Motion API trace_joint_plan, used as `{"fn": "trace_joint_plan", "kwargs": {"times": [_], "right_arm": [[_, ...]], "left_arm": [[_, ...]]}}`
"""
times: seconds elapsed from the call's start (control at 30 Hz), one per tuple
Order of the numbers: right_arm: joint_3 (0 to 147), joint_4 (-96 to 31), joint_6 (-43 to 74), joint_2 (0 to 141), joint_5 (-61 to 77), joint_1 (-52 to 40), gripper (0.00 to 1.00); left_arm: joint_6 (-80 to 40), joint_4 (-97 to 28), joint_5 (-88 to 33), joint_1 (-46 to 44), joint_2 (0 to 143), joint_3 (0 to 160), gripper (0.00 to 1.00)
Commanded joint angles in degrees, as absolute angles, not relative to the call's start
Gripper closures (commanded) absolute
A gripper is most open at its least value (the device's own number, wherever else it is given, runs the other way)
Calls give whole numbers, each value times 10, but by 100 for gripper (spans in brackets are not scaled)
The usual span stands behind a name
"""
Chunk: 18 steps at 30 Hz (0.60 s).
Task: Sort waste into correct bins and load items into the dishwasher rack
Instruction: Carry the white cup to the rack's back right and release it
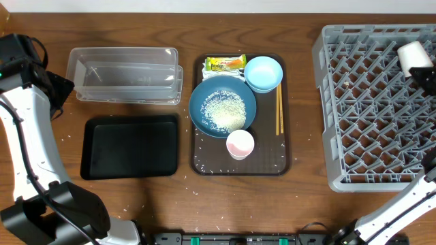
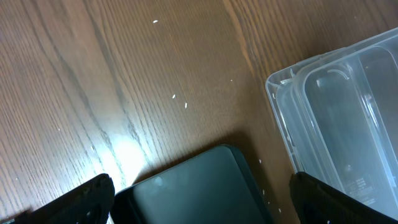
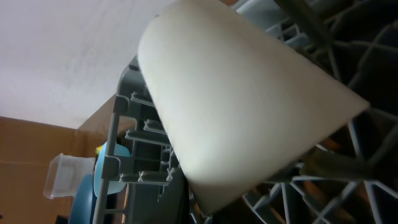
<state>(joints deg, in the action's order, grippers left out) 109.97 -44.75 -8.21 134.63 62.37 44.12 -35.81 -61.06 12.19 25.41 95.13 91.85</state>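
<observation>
Nothing sorted yet: left hand hangs wide and empty by the shallow black rectangular tray, right hand, holding a white cup, over the light-grey lattice rack; yellow-green snack wrapper, far centre, likely needs reaching next.

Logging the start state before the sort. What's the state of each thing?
Tub: empty.
Black tray: empty.
Dark-blue bowl: upright, rice inside.
Light-blue bowl: upright, empty.
Cup: upright, empty.
Chopsticks: flat on brown tray.
Wrapper: flat on brown tray.
Rack: no bowls loaded, white cup held over it.
Left fingers: open, empty.
Right fingers: holding white cup.
</observation>
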Motion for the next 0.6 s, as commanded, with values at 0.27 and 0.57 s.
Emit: {"fn": "trace_joint_plan", "kwargs": {"times": [0.27,0.57], "right_arm": [[1098,-504,-86,1333,561,502,78],[1098,-519,7,1213,473,533,74]], "left_arm": [[-361,-610,126,256,953,921,7],[-361,-610,126,256,953,921,7]]}}
